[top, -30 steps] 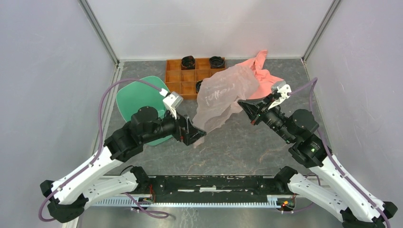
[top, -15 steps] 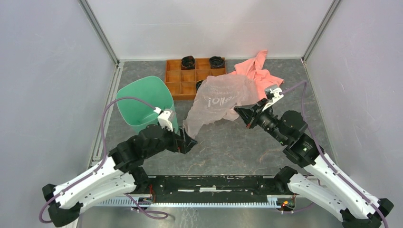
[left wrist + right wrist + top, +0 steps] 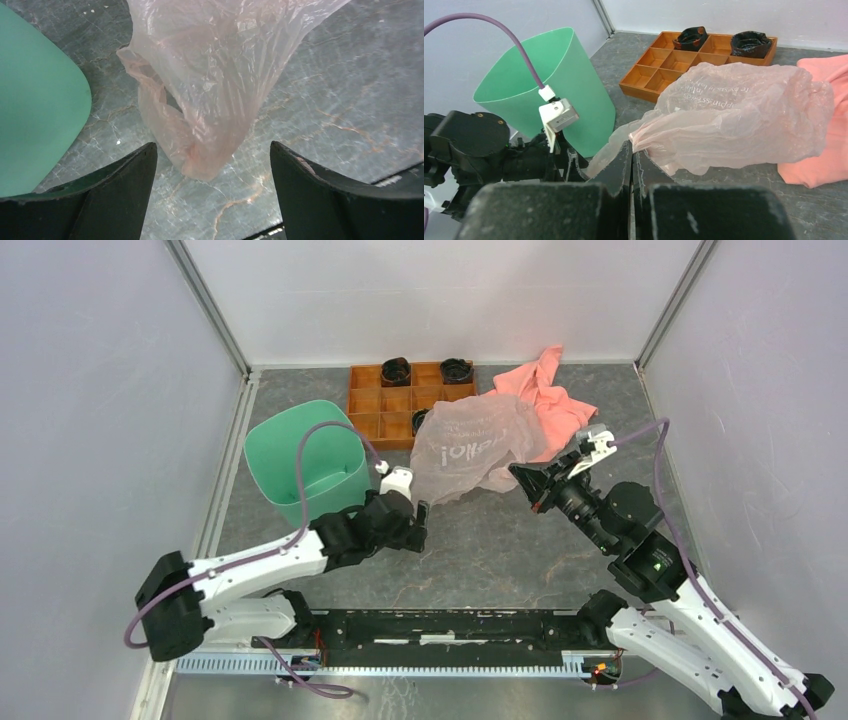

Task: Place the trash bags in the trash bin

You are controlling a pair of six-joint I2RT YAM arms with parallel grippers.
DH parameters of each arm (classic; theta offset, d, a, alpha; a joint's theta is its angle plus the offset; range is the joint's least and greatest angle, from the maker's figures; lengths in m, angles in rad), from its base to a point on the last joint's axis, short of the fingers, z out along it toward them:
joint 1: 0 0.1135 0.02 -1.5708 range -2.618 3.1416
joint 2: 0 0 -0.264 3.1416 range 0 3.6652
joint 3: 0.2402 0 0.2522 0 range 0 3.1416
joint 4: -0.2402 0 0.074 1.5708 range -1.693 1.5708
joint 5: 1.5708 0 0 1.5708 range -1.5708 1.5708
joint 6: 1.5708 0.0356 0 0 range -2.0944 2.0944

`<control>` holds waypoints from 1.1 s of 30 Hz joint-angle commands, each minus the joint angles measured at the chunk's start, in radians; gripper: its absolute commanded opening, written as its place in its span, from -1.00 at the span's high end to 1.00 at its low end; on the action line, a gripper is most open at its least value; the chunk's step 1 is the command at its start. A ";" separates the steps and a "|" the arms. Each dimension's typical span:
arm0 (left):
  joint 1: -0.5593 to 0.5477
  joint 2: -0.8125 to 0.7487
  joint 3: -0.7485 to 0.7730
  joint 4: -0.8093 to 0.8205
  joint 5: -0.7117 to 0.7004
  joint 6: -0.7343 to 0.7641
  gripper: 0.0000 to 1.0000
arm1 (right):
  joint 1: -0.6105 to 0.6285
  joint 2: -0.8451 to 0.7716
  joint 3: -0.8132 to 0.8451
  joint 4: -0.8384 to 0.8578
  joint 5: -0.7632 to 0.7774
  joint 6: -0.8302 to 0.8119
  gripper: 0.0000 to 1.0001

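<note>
The trash bag (image 3: 470, 445), a thin wrinkly pale pink film with white print, hangs over the table's middle. My right gripper (image 3: 527, 483) is shut on one of its edges (image 3: 644, 140). The bag's lower tip (image 3: 205, 170) dangles just above the table, ahead of and between my left gripper's (image 3: 212, 144) fingers (image 3: 125, 185), which stand wide open with nothing in them. The mint-green trash bin (image 3: 305, 465) stands upright at the left, just left of my left gripper (image 3: 420, 525). In the left wrist view its wall (image 3: 35, 110) fills the left edge.
An orange compartmented tray (image 3: 400, 400) with black items sits at the back. A salmon-pink cloth towel (image 3: 550, 400) lies at the back right, partly under the bag. White walls with metal posts enclose the table.
The bin has stayed upright. My left arm has moved down low, level with the bag's hanging end. The right gripper keeps hold of the bag.
</note>
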State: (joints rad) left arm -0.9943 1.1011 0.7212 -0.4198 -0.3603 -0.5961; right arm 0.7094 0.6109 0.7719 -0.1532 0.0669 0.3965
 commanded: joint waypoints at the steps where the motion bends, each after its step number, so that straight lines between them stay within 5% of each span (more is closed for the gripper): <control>1: -0.012 0.129 0.063 0.094 -0.126 0.036 -0.66 | 0.001 -0.006 0.055 0.001 0.026 -0.045 0.99; 5: -0.013 0.232 0.090 0.103 -0.142 0.048 -0.16 | 0.001 -0.014 0.063 -0.026 0.032 -0.080 0.99; 8: -0.012 0.195 0.128 0.052 -0.114 0.045 0.64 | 0.000 -0.011 0.065 -0.071 0.033 -0.135 0.99; 10: -0.012 0.114 0.176 0.026 -0.013 0.047 0.94 | 0.001 -0.001 0.068 -0.122 0.031 -0.211 0.99; 14: -0.012 -0.029 0.257 0.046 0.334 0.053 0.96 | 0.001 0.063 0.102 -0.196 -0.037 -0.376 0.99; 18: -0.012 -0.077 0.298 0.150 0.560 -0.065 0.96 | 0.015 0.203 0.103 -0.072 -0.409 -0.333 0.99; 20: -0.012 -0.091 0.289 0.226 0.583 -0.128 0.96 | 0.066 0.272 0.106 0.021 -0.513 -0.255 0.99; 24: -0.012 -0.105 0.251 0.345 0.549 -0.204 0.96 | 0.112 0.308 0.157 0.050 -0.470 -0.183 0.98; 33: -0.012 -0.182 0.140 0.507 0.438 -0.269 0.96 | 0.113 0.134 -0.021 0.265 -0.369 0.052 0.99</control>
State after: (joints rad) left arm -1.0039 0.9821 0.9142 -0.0639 0.1356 -0.7956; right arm 0.8219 0.8200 0.8173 -0.0616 -0.3210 0.3214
